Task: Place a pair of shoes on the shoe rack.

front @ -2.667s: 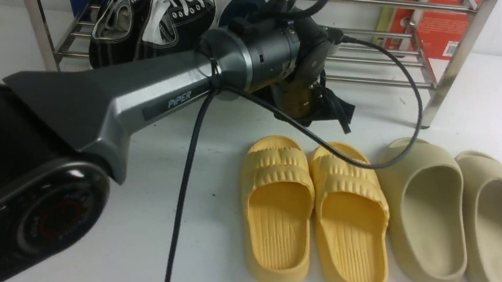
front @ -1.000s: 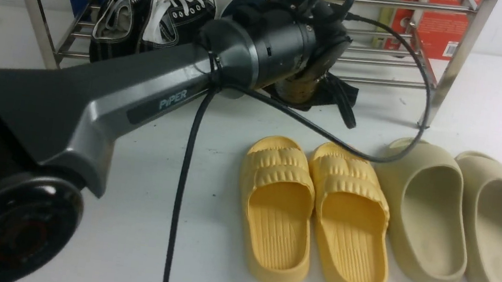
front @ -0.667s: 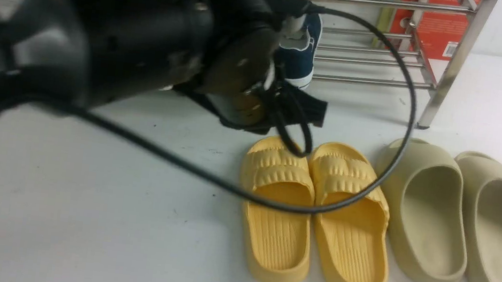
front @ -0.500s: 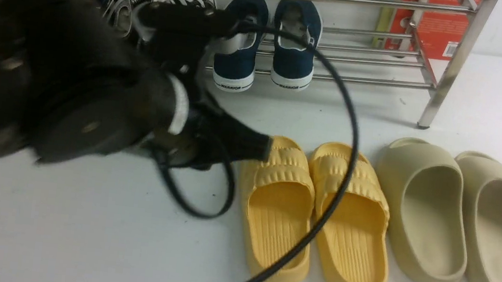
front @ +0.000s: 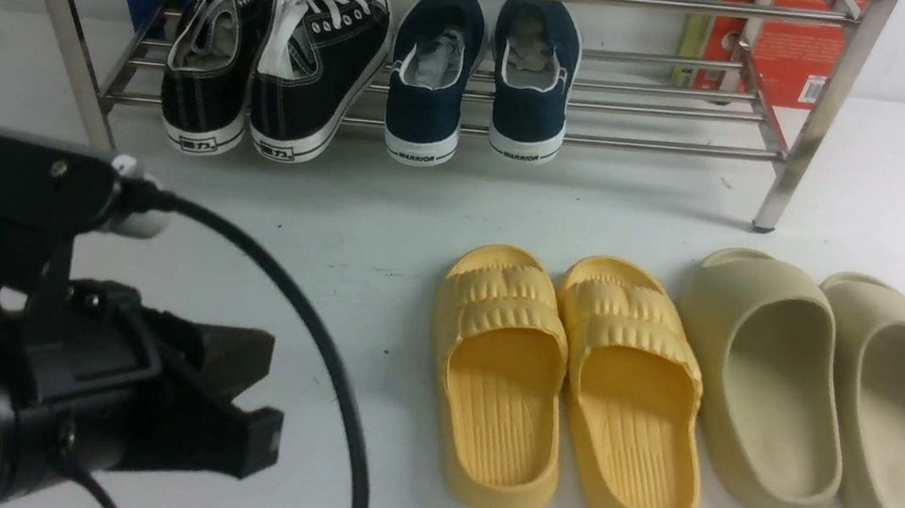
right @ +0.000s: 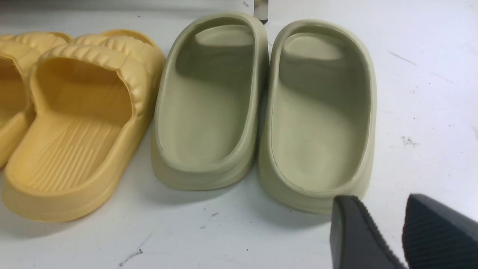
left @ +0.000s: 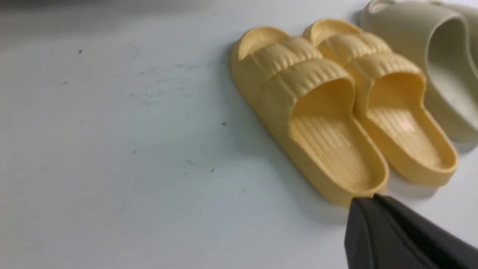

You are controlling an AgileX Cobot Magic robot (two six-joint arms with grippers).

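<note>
The pair of shoes (front: pixel 481 78), navy slip-ons with white soles, is seen at the upper centre of the front view, set side by side on the lower bars of the shoe rack (front: pixel 673 109), heels toward the camera and hanging slightly past the front bar. Just to their left on the same shelf a pair of black lace-up sneakers (front: pixel 270 63) is placed, the two pairs nearly touching. On the white desk (front: pixel 337 215) below the rack, yellow ribbed slippers (front: pixel 565 386) are found at lower centre, with beige slides (front: pixel 828 399) just beside them at lower right.

The left gripper (front: pixel 256 410) is seen at the lower left of the front view, well apart from the rack, with a black cable (front: pixel 310 306) arched over it; its jaws are clenched together with nothing between them. In the left wrist view only a dark tip is shown at lower right, near the heel of one yellow slipper. The right gripper (right: pixel 403 231) is shown in the right wrist view at lower right, its jaws parted by a clear gap and nothing grasped, near the heel of a beige slide
</note>
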